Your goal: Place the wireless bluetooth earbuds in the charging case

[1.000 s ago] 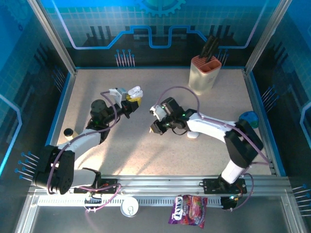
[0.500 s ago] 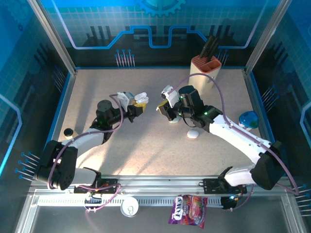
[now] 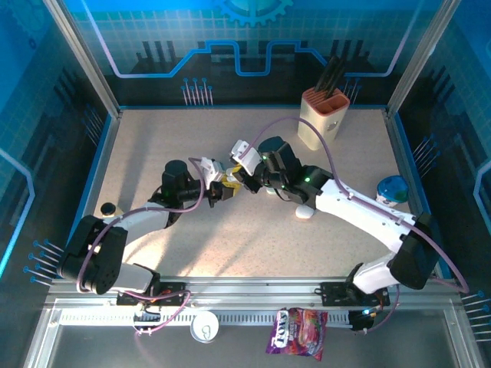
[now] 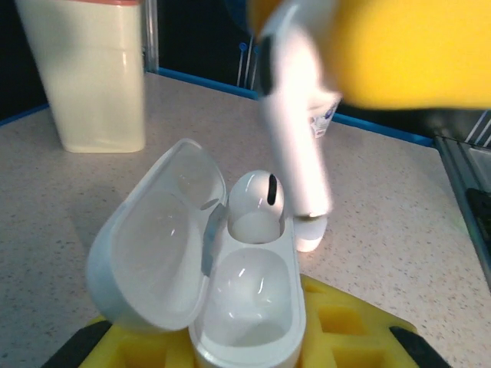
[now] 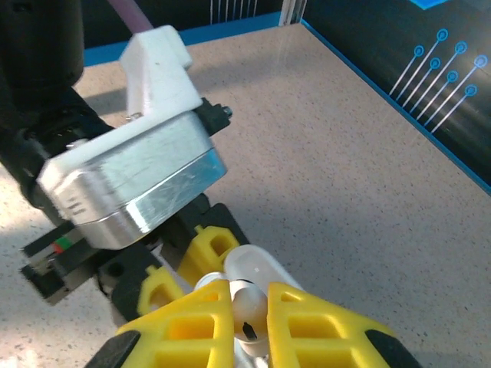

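The white charging case (image 4: 245,307) stands with its lid (image 4: 153,245) swung open to the left, and my left gripper (image 4: 245,341) is shut on its base between yellow fingers (image 4: 349,322). One white earbud (image 4: 257,203) sits in the far slot; the near slot is empty. My right gripper (image 5: 249,314) is shut on a second earbud (image 5: 247,303). This held earbud (image 4: 295,146) hangs stem down just above and to the right of the case's far end. In the top view my left gripper (image 3: 222,188) and my right gripper (image 3: 241,172) almost meet at mid-table.
A cream knife block (image 3: 322,115) stands at the back right. A white oval case (image 3: 305,212) lies under the right arm, and a blue round object (image 3: 393,188) sits by the right wall. A small dark object (image 3: 107,208) lies at the left edge. A candy bag (image 3: 298,331) lies in front of the rail.
My right gripper has moved almost straight up with the earbud to just above the case. My left gripper has carried the open case to the right and nearer.
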Tool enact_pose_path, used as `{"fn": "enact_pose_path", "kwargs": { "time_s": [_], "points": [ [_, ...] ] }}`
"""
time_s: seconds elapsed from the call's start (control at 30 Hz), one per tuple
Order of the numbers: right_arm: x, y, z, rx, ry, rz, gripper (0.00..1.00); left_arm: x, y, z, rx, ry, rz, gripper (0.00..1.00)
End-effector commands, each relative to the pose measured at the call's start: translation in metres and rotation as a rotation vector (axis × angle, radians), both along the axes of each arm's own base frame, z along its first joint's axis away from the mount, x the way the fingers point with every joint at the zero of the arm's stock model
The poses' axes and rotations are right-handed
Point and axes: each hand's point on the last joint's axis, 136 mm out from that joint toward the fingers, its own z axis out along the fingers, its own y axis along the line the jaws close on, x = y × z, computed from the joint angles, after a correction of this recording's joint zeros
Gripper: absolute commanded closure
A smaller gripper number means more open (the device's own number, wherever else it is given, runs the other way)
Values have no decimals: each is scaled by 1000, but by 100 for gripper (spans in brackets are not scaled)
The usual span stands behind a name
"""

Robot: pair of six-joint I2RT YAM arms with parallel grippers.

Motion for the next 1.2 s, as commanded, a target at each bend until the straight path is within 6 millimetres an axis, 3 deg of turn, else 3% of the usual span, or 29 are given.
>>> {"fn": "enact_pose_path", "kwargs": {
  "time_s": [0.0,0.33,0.6,0.77,0.9,1.17],
  "points": [
    [4,3,3,-28,-34,3,86,-8,-8,6,1,-14,-76,94],
    [-5,9,-29,-68,59,47,86,-2,-7,13,-17,24,-34,95],
    [-8,10,-40,-67,91,53,86,-1,-8,18,-28,8,-37,95],
    [-14,17,-38,-38,114,97,77,-1,-7,20,-31,-1,-33,95],
    [-5,9,-27,-5,98,40,73,-4,-7,21,-40,-18,-42,94],
    [5,-20,9,233,142,-12,44,-6,-6,19,-32,-40,-45,94]
  ]
}}
